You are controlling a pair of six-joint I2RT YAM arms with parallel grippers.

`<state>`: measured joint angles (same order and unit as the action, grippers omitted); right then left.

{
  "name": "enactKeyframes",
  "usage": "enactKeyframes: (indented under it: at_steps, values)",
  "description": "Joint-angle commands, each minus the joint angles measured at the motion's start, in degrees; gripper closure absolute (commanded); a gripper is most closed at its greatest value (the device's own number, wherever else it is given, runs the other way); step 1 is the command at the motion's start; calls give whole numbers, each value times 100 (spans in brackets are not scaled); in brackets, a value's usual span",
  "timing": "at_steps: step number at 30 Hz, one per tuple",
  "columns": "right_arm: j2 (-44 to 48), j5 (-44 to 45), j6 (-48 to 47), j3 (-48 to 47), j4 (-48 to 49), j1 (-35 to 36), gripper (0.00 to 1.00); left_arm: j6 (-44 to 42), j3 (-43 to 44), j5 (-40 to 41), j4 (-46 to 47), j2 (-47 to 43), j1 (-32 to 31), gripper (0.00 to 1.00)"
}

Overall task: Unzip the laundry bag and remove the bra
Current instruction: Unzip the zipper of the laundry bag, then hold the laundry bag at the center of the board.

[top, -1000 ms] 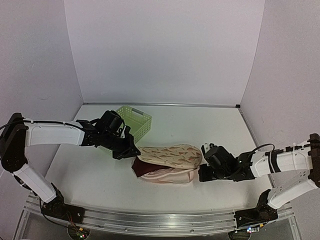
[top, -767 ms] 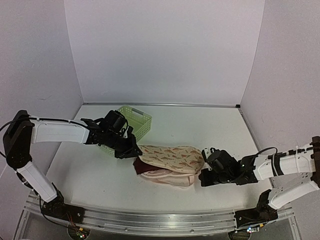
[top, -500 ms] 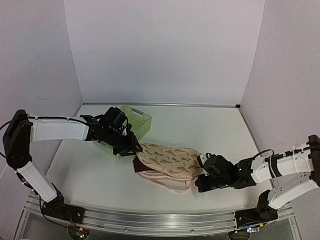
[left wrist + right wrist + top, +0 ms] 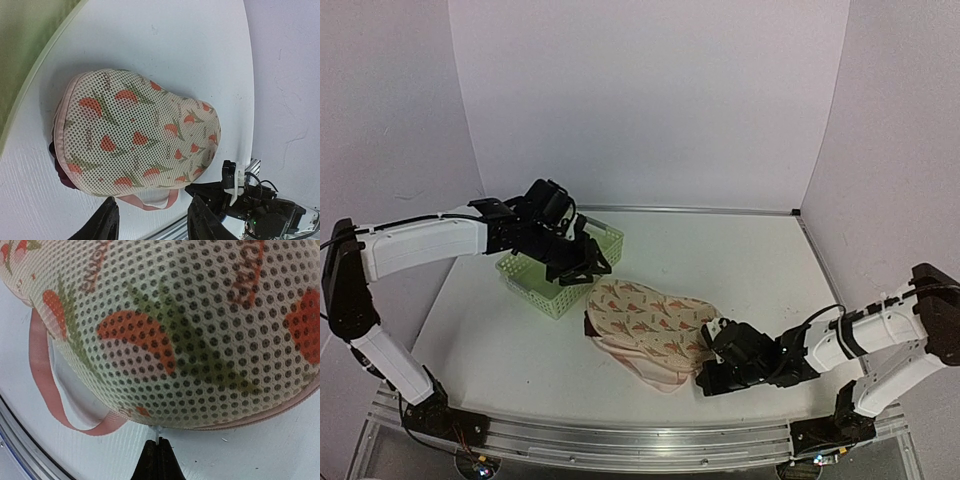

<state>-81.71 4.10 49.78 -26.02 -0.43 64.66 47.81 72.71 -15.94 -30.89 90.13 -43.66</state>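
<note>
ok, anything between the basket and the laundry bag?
Nothing: the top view shows only a strip of bare table between the green basket and the laundry bag. The left wrist view shows the same.

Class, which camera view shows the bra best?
The left wrist view: the bra peeks out, dark maroon, under the edge of the laundry bag. The top view shows only a dark sliver; the right wrist view shows none.
</note>
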Motion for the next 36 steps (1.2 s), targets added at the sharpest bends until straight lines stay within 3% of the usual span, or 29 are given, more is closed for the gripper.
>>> enactKeyframes:
  at_steps: [1, 4, 11, 17, 36]
  values:
    - [-227, 153, 168, -425, 324, 28, 100, 281, -294, -108, -142, -533, -14, 52]
    - [-432, 123, 145, -678, 421, 36, 100, 607, -741, -129, 200, -676, -252, 44]
    - [-858, 3, -18, -1202, 546, 67, 100, 1252, -1300, -242, 1085, -252, -856, 41]
    - [-918, -24, -73, -1306, 596, 176, 100, 1629, -1721, -206, 2106, 135, -899, 38]
    - [-513, 159, -99, -919, 619, 580, 100, 1859, -1017, -42, 2697, 1284, -890, 39]
